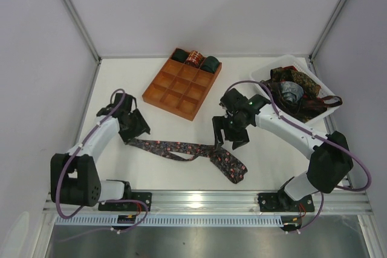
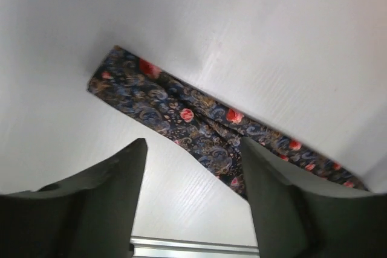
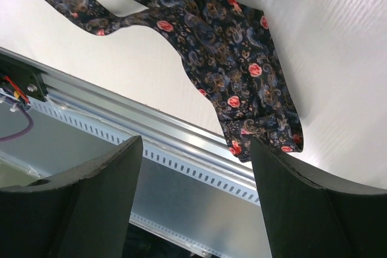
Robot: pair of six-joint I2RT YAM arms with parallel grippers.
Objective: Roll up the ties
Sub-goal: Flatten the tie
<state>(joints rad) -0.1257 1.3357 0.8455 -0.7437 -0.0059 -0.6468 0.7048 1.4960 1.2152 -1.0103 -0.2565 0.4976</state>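
Now, from above, the tie is lying flat on the table between the left claw and right claw, both spread and empty. Left wrist: its narrow end is lying just beyond the fingers. Right wrist: the wide end is lying creased near the table's near edge; rolling it so is probably risking a crooked coil.

R wrist cam: R hand wide open, both dark fingers low in frame, nothing betw. them. Beyond, one tie, dark w/ red floral and paisley print, lies flat on white bench. Broad end reaches bench's near edge, right by slotted alu rail. Narrower stretch runs off toward upper L, rumpled, w/ a bend. Far L: black bracket w/ red/yellow wires; purple cable below it.
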